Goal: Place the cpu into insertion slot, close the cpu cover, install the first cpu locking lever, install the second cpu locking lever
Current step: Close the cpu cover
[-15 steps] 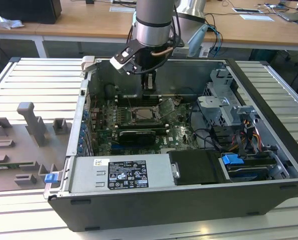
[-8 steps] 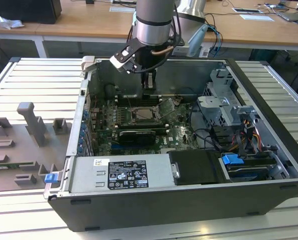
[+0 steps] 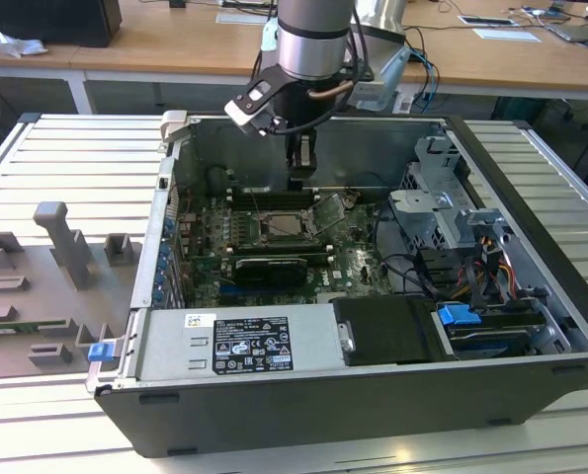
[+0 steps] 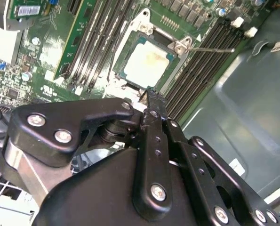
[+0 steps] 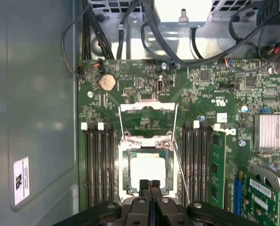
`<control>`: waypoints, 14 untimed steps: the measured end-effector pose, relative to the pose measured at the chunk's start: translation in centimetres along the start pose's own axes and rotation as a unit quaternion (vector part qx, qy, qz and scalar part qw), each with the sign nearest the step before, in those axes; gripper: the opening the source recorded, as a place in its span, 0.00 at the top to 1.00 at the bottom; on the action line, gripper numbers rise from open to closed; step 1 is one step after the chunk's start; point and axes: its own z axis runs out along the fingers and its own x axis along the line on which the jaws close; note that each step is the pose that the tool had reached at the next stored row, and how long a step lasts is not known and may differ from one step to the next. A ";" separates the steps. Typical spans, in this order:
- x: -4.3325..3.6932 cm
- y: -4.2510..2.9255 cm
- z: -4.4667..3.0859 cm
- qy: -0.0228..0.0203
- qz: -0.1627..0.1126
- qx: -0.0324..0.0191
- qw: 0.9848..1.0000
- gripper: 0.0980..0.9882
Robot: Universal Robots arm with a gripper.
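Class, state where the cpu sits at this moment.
In both wrist views the cpu lies in the insertion slot, between two banks of long memory slots, close to the gripper, whose jaws are shut.

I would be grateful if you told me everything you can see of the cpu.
The cpu is a small flat square chip with a pale silver-grey metal top, faintly yellowish at its middle in the second wrist view, and a darker border. It lies flat and square inside the insertion slot. It is uncovered, as the cpu cover stands open, off it. The gripper, shut, hangs over one edge of the chip; whether it touches cannot be told.
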 end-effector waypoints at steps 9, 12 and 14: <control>0.01 0.81 -0.01 0.000 0.000 0.000 1.000 0.99; 0.01 1.11 -0.01 0.000 0.000 0.000 1.000 0.99; 0.02 1.29 -0.02 0.000 0.000 0.000 1.000 0.99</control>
